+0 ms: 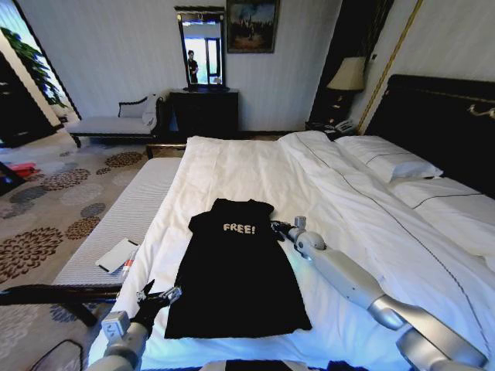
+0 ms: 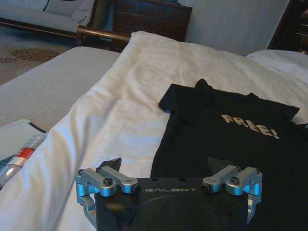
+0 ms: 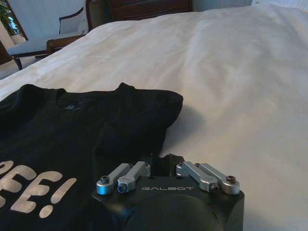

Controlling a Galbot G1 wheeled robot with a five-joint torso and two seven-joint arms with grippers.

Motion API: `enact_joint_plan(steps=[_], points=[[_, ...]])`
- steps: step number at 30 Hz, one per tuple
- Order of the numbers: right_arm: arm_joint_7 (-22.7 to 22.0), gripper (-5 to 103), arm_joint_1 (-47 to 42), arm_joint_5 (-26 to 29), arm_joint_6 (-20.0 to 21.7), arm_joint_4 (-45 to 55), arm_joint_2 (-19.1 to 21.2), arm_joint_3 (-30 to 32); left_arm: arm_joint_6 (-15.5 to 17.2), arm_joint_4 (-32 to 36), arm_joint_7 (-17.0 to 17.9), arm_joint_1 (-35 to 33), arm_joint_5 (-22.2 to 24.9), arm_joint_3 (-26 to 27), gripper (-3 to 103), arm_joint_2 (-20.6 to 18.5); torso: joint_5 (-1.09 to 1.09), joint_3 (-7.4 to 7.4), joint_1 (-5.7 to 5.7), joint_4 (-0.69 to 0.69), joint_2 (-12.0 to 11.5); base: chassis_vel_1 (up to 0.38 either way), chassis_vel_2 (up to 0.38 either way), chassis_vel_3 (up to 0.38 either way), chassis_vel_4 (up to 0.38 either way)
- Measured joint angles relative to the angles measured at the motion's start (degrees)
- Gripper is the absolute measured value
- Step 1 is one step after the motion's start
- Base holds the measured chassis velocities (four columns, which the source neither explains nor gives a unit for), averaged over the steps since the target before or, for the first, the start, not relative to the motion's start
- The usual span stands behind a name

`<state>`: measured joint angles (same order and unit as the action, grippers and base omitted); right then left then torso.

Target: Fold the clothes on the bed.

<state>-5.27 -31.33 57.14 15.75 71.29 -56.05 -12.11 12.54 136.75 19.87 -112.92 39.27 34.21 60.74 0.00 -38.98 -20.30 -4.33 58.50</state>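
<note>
left gripper (image 1: pixel 158 296) fingers wide beside black t-shirt (image 1: pixel 236 267) hem — right gripper (image 1: pixel 277 227) fingers narrow at its shoulder.

We see a bedroom with pale striped walls (image 1: pixel 124 46). On the far wall hangs a tall mirror (image 1: pixel 201 48) over a dark dresser (image 1: pixel 203 112), and a framed painting (image 1: pixel 251 25) is beside the mirror. A pale chaise (image 1: pixel 116 124) stands left of the dresser. The carpet (image 1: pixel 46 209) has brown flower patterns. A lamp (image 1: pixel 347 75) stands on a dark nightstand (image 1: pixel 329 124) near the corner. Daylight enters from the left.
</note>
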Motion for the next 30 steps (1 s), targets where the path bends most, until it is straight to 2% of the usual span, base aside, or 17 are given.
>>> enact_joint_plan(steps=[5,7,9,20,21,23,24,27,29,30], points=[[0.00,14,-0.03,0.06,0.00,0.77,0.25,-0.28,-0.02,-0.07,0.00,0.09,0.26,0.11,100,0.11,0.00,0.00,0.00,0.01,0.00,0.000,0.000,0.000,0.000],[0.00,4,-0.14,0.09,0.00,0.96,0.33,-0.30,-0.02,-0.06,0.00,0.09,0.48,0.31,100,0.16,0.00,0.00,0.00,0.00,0.00,0.000,0.000,0.000,0.000],[0.00,2,-0.19,0.12,0.00,1.04,0.38,-0.30,-0.02,-0.07,-0.01,0.08,0.60,0.47,100,0.18,0.00,0.00,0.00,0.00,0.00,0.000,0.000,0.000,0.000],[0.02,0,-0.89,0.75,-0.25,2.60,1.65,0.35,-0.07,-0.22,-0.07,0.01,0.87,0.91,100,0.33,0.00,0.00,0.00,0.00,0.00,0.000,0.000,0.000,0.000],[0.15,-3,-1.01,0.79,-0.06,2.81,1.82,0.54,-0.08,-0.23,-0.08,0.05,0.87,0.89,100,0.29,0.00,0.00,0.00,0.00,0.00,0.000,0.000,0.000,0.000],[0.26,7,-1.09,0.77,0.06,2.86,1.92,0.66,-0.08,-0.23,-0.08,0.12,0.87,0.81,100,0.22,0.00,0.00,0.00,0.00,0.00,0.000,0.000,0.000,0.000],[0.26,7,-1.09,0.77,0.06,2.86,1.92,0.66,-0.08,-0.23,-0.08,0.12,0.87,0.81,100,0.22,0.00,0.00,0.00,0.00,0.00,0.000,0.000,0.000,0.000],[0.29,22,-1.13,0.59,0.09,2.47,1.73,0.72,-0.08,-0.22,-0.08,0.14,0.87,0.66,100,0.21,0.00,0.00,0.00,0.00,0.00,0.000,0.000,0.000,0.000],[0.29,22,-1.13,0.48,0.09,2.34,1.64,0.72,-0.08,-0.21,-0.08,0.10,0.87,0.62,100,0.22,0.00,0.00,0.00,0.00,0.00,0.000,0.000,0.000,0.000],[0.29,28,-1.13,0.38,0.09,2.17,1.56,0.72,-0.08,-0.19,-0.08,0.04,0.87,0.60,100,0.22,0.00,0.00,0.00,0.00,0.00,0.000,0.000,0.000,0.000]])
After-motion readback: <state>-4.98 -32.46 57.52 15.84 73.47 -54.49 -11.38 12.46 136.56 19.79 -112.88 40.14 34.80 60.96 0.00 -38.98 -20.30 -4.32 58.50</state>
